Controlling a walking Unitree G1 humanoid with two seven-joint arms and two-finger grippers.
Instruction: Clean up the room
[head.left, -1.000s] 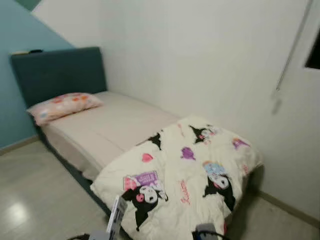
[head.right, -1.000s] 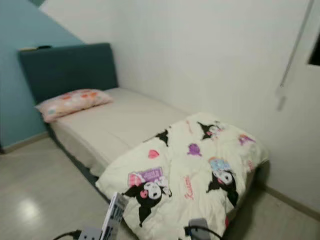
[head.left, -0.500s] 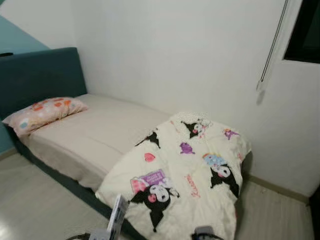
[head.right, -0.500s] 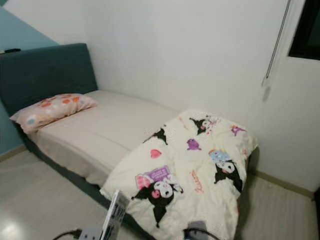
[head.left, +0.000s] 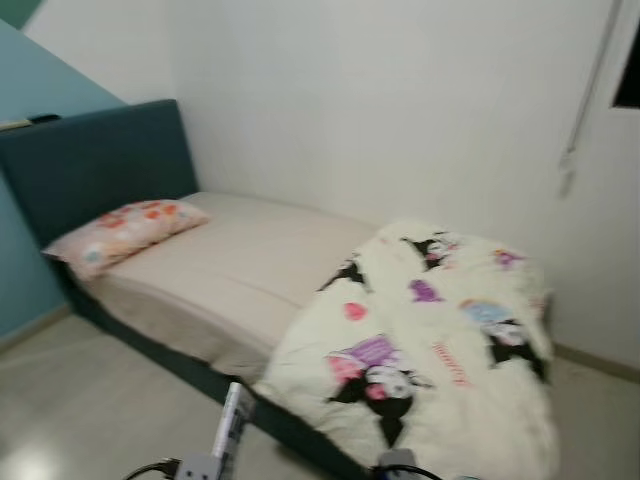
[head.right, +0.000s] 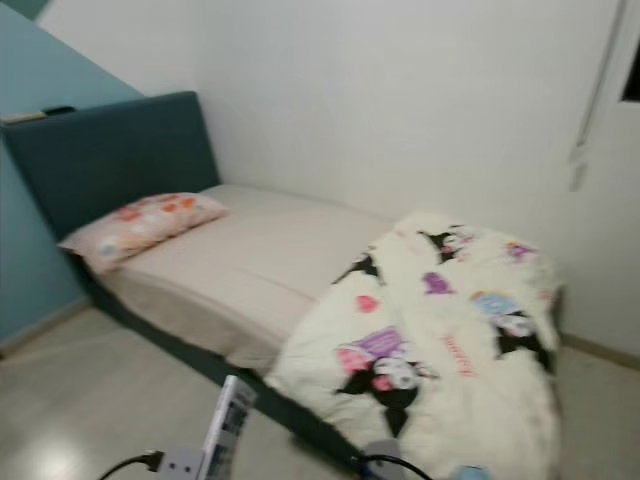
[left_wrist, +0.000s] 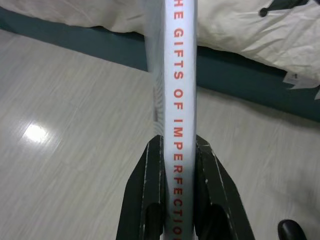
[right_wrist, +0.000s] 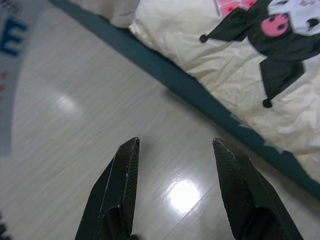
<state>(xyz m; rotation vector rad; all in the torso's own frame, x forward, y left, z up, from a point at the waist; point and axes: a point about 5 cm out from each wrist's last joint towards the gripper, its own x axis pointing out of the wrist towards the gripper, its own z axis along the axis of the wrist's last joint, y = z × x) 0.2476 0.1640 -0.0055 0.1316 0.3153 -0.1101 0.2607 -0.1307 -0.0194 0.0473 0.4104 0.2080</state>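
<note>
While the left gripper (left_wrist: 176, 150) clamps a white book (left_wrist: 179, 75) by its spine, held upright low in front, the bed (head.left: 230, 270) lies ahead with bare mattress toward the pillow (head.left: 120, 225); the right gripper (right_wrist: 175, 150) hangs spread, empty over floor (right_wrist: 75, 125)

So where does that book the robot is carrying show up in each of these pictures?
Left eye view: book at the bottom edge, left of centre, standing on end.
Right eye view: the book again at the bottom edge, left of centre.
Left wrist view: white spine with red letters running up the middle, clamped by the left gripper.
Right wrist view: a blurred strip of cover with a blue letter, beside the open right gripper.
Shared landmark: the cartoon-print blanket.
</note>
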